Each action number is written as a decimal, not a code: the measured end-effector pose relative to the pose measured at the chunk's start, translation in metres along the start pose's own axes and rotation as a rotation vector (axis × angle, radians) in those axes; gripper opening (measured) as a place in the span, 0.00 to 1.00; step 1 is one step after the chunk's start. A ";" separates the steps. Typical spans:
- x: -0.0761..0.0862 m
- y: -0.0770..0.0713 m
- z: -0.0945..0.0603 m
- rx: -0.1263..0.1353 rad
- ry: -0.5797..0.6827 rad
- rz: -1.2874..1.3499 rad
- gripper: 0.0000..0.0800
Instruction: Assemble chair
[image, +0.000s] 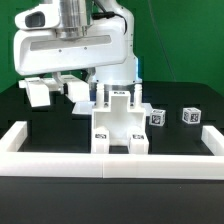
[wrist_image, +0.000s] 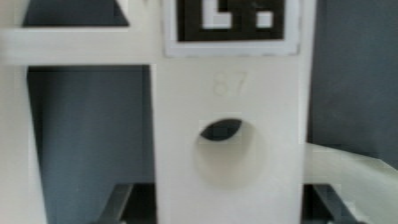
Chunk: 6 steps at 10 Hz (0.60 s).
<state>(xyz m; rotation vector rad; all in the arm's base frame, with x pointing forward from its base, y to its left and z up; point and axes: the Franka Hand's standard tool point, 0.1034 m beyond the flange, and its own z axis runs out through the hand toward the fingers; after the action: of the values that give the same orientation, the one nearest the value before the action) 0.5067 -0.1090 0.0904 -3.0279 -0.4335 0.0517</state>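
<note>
The chair (image: 120, 125), a blocky white assembly with black-and-white tags, stands upright in the middle of the black table, just behind the front rail. My gripper (image: 100, 90) hangs under the arm's big white wrist housing, to the left of the chair. In the wrist view a white chair post (wrist_image: 221, 110) with a dark oval hole and a tag at its end fills the picture. The gripper (wrist_image: 221, 205) is shut on this post, with one dark finger (wrist_image: 135, 200) on each side of it. In the exterior view the fingertips are hidden.
Two small tagged white blocks (image: 158, 117) (image: 189, 115) lie at the exterior view's right. The held white part (image: 40, 93) hangs at the back left. The low white border rail (image: 110, 166) runs along the front and up both sides.
</note>
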 end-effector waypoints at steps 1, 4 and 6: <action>0.000 0.000 0.001 0.001 0.000 0.026 0.36; 0.004 0.007 -0.013 0.010 0.004 0.220 0.36; 0.007 0.004 -0.023 0.016 0.005 0.233 0.36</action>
<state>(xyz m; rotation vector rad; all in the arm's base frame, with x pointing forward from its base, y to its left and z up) 0.5159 -0.1129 0.1124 -3.0452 -0.0771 0.0616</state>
